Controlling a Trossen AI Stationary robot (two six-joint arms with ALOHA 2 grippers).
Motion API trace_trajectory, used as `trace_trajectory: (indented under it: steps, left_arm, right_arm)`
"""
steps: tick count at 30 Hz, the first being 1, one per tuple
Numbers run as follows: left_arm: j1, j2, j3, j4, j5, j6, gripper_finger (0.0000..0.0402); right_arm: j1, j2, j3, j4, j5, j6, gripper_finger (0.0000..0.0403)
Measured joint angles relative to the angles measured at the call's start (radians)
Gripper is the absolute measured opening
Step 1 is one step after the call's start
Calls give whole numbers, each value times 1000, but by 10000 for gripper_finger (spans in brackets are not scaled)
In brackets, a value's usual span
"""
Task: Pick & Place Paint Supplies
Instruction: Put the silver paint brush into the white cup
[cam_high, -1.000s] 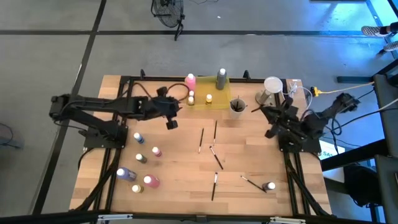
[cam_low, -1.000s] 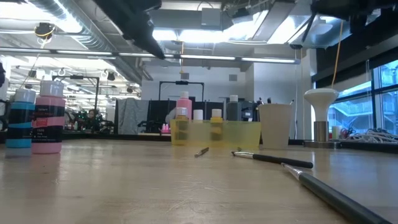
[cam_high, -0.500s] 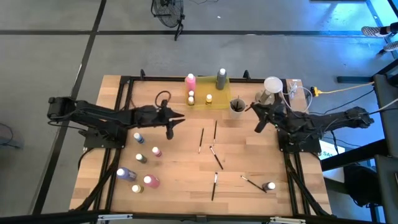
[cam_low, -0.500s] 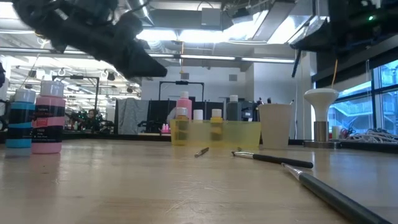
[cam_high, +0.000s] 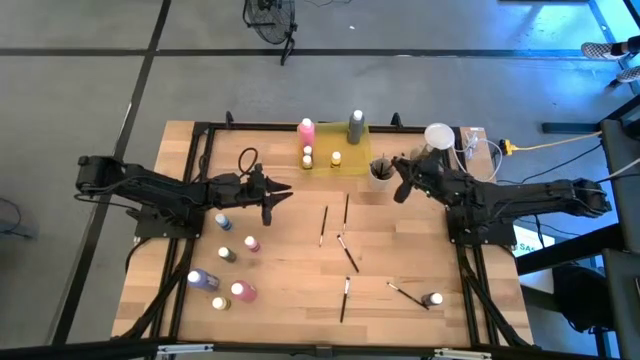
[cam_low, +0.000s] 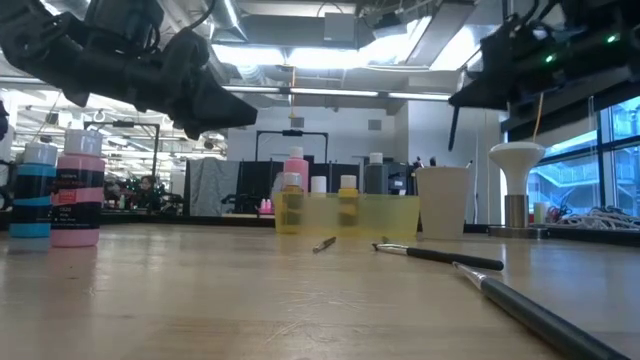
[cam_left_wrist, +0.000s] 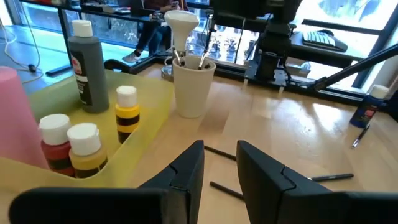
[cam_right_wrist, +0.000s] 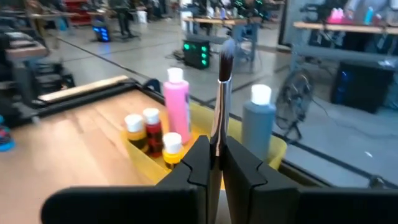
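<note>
While your right gripper (cam_right_wrist: 214, 163) is clamping the brush (cam_right_wrist: 222, 93) upright, be centring it over the cup (cam_high: 381, 171); your left gripper (cam_left_wrist: 216, 163), empty and slightly parted, is waiting.

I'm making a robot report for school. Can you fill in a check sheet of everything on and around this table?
Surface: wooden table, bare between items.
Job's things: five bottles in the yellow tray; loose bottles on the left side; brushes scattered mid-table.
Clutter: cup holding brushes beside the tray; white lamp-like stand.
Grippers: left gripper empty, fingers slightly apart; right gripper shut on a paintbrush, near the cup.
Cables: black loop on left arm; yellow cable at right.
Surroundings: workshop; a person seated beyond the table in the left wrist view.
</note>
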Motion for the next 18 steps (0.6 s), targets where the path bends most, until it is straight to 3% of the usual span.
trace_trajectory:
  steps: [18]
  left_arm:
    - [-39,1,0,-8,0,1,85]
  right_arm:
    - [-137,226,0,132,-132,41,21]
